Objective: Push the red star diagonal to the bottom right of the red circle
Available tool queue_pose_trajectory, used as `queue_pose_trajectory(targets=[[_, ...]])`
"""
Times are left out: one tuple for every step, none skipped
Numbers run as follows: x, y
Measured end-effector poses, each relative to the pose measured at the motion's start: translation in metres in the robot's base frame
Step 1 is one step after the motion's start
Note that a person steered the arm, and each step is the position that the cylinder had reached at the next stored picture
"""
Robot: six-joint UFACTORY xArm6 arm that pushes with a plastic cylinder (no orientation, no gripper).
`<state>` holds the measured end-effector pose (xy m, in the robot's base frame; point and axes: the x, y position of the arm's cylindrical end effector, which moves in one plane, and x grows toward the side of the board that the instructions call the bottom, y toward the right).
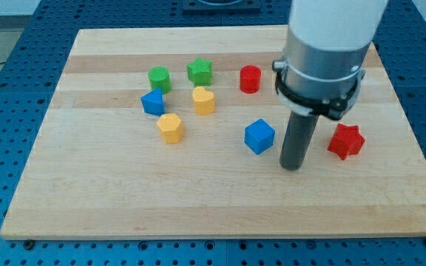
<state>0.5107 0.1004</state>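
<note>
My tip (292, 165) stands upright on the wooden table (220, 207) toward its right edge, between the blue cube (259, 137) and the glossy red star (345, 141); no gripper fitted. The red circle (250, 79) sits nearer the top edge.

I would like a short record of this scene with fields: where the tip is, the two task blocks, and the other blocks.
tip: my tip rests between blue cube and red star
red star: right of tip, apart from it
red circle: toward the view's top, left of the arm
others: green cylinder, green star, yellow blocks, blue block
</note>
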Motion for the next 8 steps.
queue_pose_trajectory(targets=[[-0.025,-0.025],[-0.045,-0.063],[-0.029,-0.01],[0.012,0.029],[0.019,0.106],[0.002,0.168],[-0.001,0.096],[-0.026,0.046]])
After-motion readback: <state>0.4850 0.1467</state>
